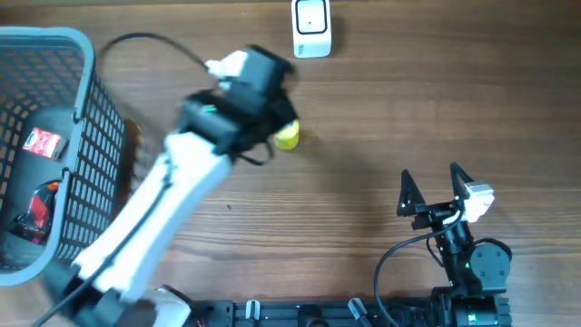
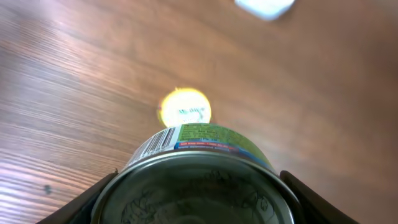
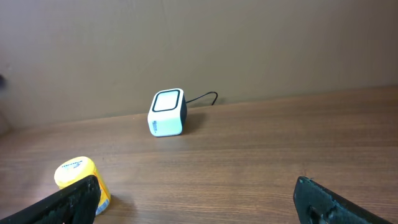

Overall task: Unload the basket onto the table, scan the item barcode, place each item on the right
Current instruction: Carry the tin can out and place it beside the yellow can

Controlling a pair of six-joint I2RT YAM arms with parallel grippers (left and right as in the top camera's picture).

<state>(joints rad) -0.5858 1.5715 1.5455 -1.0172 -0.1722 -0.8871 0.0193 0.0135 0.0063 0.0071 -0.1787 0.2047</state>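
A round tin can (image 2: pixel 198 186) with a green label and a barcode (image 2: pixel 158 142) on its side sits between the black fingers (image 2: pixel 93 198) of my left gripper (image 2: pixel 199 177), which is shut on it, with the metal end facing the camera. From overhead the left gripper (image 1: pixel 259 86) hides the can. The white barcode scanner (image 1: pixel 312 27) stands at the table's far edge, beyond the can; it is blurred in the left wrist view (image 2: pixel 264 6). My right gripper (image 1: pixel 434 186) stands open and empty at the near right, its fingers (image 3: pixel 68 202) wide apart, facing the scanner (image 3: pixel 167 112).
A small yellow container (image 1: pixel 287 135) stands on the table just below the left gripper (image 2: pixel 185 107), and shows at the left of the right wrist view (image 3: pixel 78 177). A grey mesh basket (image 1: pixel 86 136) at the far left holds red packets (image 1: pixel 41 142).
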